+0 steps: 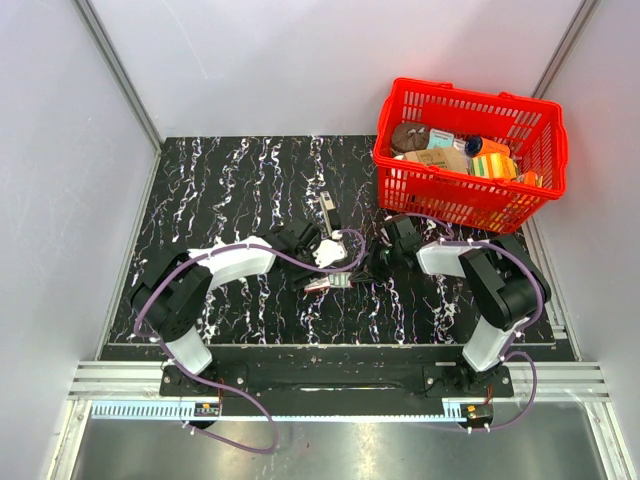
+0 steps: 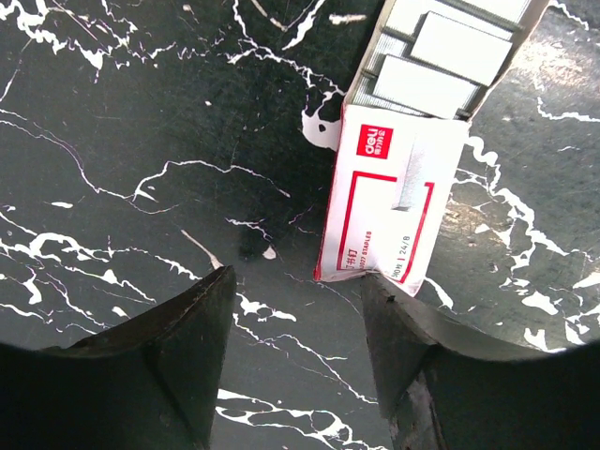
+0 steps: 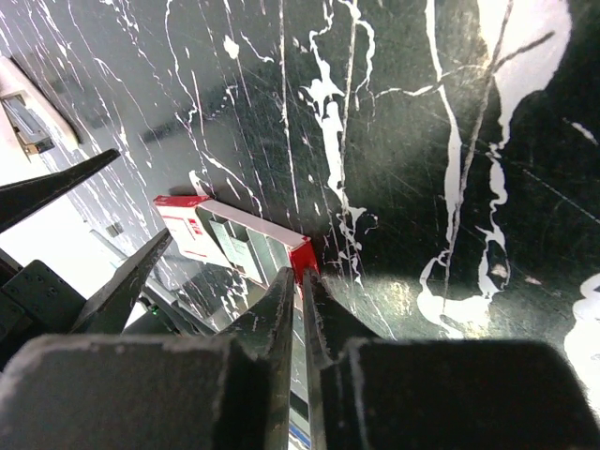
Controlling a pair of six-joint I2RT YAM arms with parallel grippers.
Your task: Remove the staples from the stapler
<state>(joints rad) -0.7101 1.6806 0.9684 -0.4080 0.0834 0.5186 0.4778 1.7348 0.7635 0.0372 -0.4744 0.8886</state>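
A red-and-white box (image 2: 389,202) lies on the black marble table, its tray pulled out and showing silver strips (image 2: 436,56). A short grey strip (image 2: 410,178) shows on the box's white top; I cannot tell whether it is loose staples or print. My left gripper (image 2: 295,309) is open and empty just short of the box (image 1: 335,282). My right gripper (image 3: 298,274) is shut to a thin slit, tips touching the tray's red end (image 3: 305,253); no strip shows between them. The stapler (image 1: 327,207), narrow and grey-white, lies farther back.
A red basket (image 1: 440,200) with several packaged items stands at the back right, close behind the right arm. The left gripper's open fingers (image 3: 66,183) show at the left of the right wrist view, close to the right gripper. Grey walls bound the mat.
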